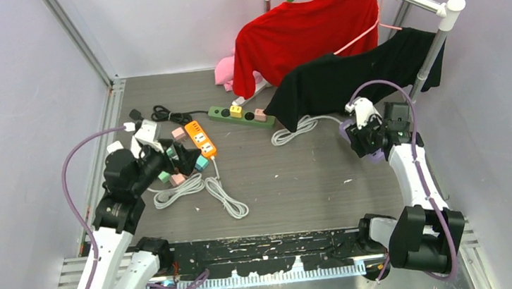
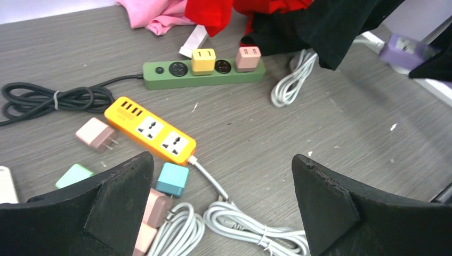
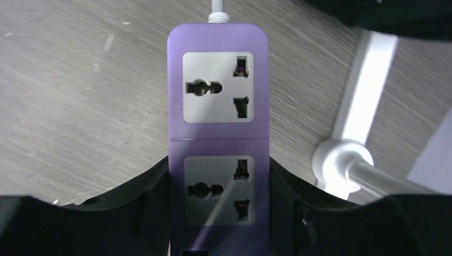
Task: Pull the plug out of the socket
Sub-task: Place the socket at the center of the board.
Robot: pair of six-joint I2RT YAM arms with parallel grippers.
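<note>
A green power strip lies at the back middle with a yellow plug and a pink plug in it. They also show in the left wrist view: the strip, the yellow plug, the pink plug. My left gripper is open and empty, above loose plugs beside an orange power strip. My right gripper is shut on a purple power strip at the right. Both sockets of the purple strip that show are empty.
Loose plugs, teal, brown-pink and mint, lie round the orange strip. Coiled white cables and a black cable lie on the floor. A clothes rack post stands close to the right gripper. Red and black shirts hang behind.
</note>
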